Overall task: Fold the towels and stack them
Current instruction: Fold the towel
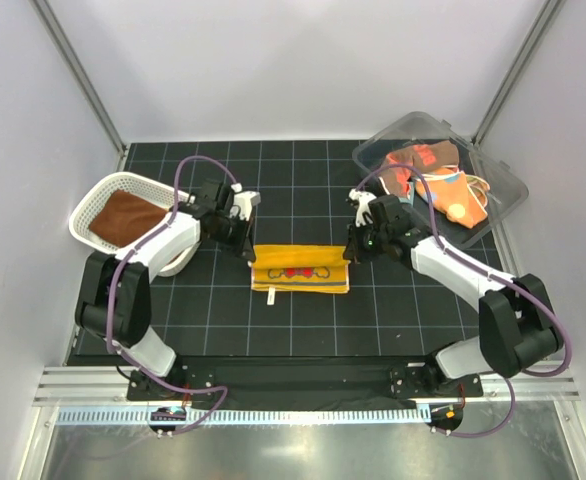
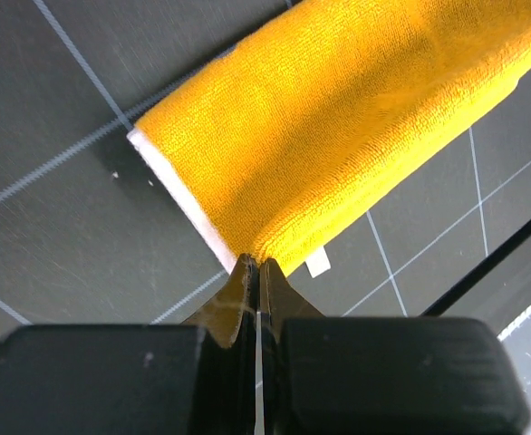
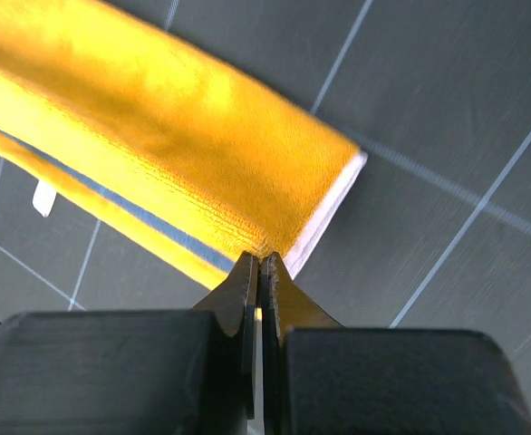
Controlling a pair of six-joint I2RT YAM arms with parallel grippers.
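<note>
Far left: white mesh basket (image 1: 91, 200), rust-brown towel (image 1: 125, 216) lying inside it.

My left gripper (image 2: 255, 265) is pinched tight on a corner at the left end of the yellow towel (image 1: 300, 270), tips together with cloth between them.

The yellow towel lies mid-table on the black gridded mat (image 1: 303, 180), folded into a long band. A blue stripe runs along one long edge, and a small white tag sticks out.

My right gripper (image 3: 259, 263) is clamped the same way on a right-end corner.

Far right: clear plastic bin (image 1: 501, 190), orange towels (image 1: 423, 165) heaped inside.
</note>
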